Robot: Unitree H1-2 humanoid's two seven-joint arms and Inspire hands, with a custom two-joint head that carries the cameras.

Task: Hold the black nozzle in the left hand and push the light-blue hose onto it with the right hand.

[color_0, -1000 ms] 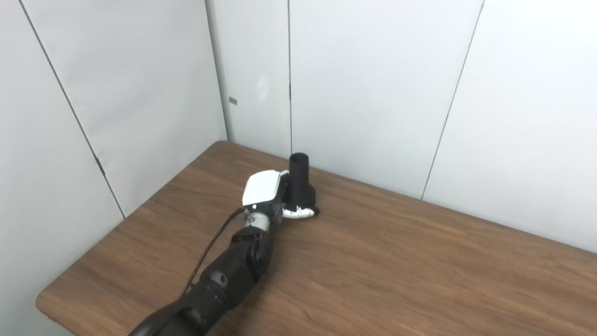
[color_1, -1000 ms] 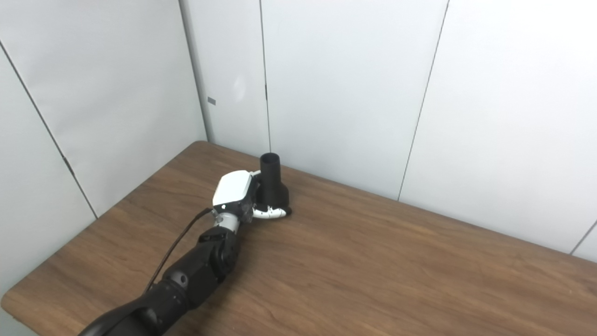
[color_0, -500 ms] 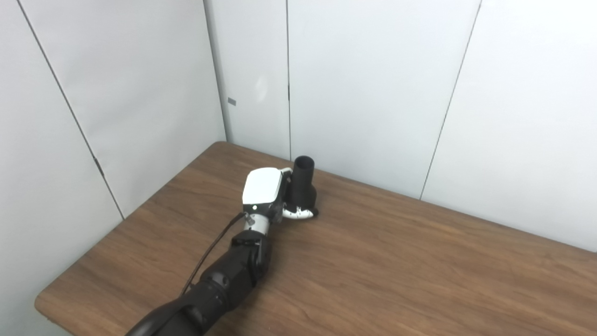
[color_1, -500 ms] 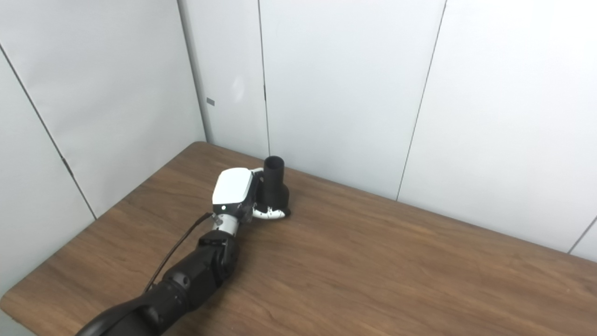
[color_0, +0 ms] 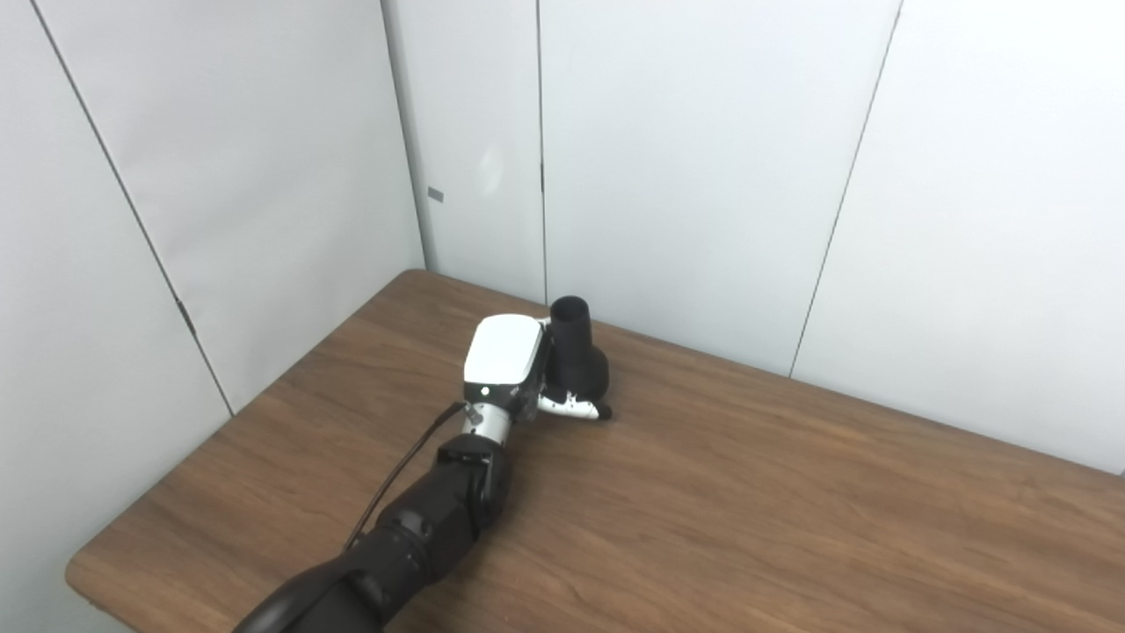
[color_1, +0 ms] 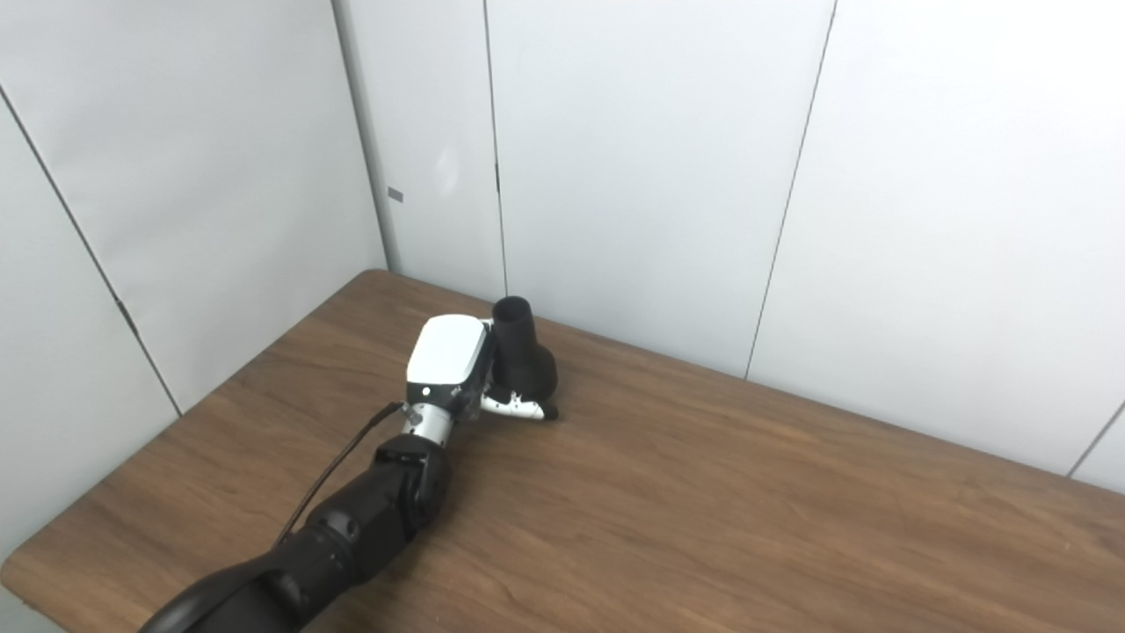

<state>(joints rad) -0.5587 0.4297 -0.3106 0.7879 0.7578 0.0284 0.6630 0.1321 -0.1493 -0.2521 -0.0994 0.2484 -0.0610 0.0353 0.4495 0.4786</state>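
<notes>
Left hand (color_0: pixel 505 369) grips black nozzle (color_0: pixel 576 352); tilted

Feed's bright and even on my end, soft diffuse light from above. Pale glare patch on the white wall panels (color_0: pixel 489 167). Brown wood-grain desk (color_0: pixel 747 519) shows only faint shadows. Matte black flared nozzle (color_0: pixel 576 356) reads nearly featureless. Overall slightly soft, no motion blur.

We see a black nozzle (color_0: pixel 577 355), a white-backed hand (color_0: pixel 510 365) on a black arm (color_0: pixel 422 527), a brown wood-grain table (color_0: pixel 791 501) and pale grey walls (color_0: pixel 703 158).
</notes>
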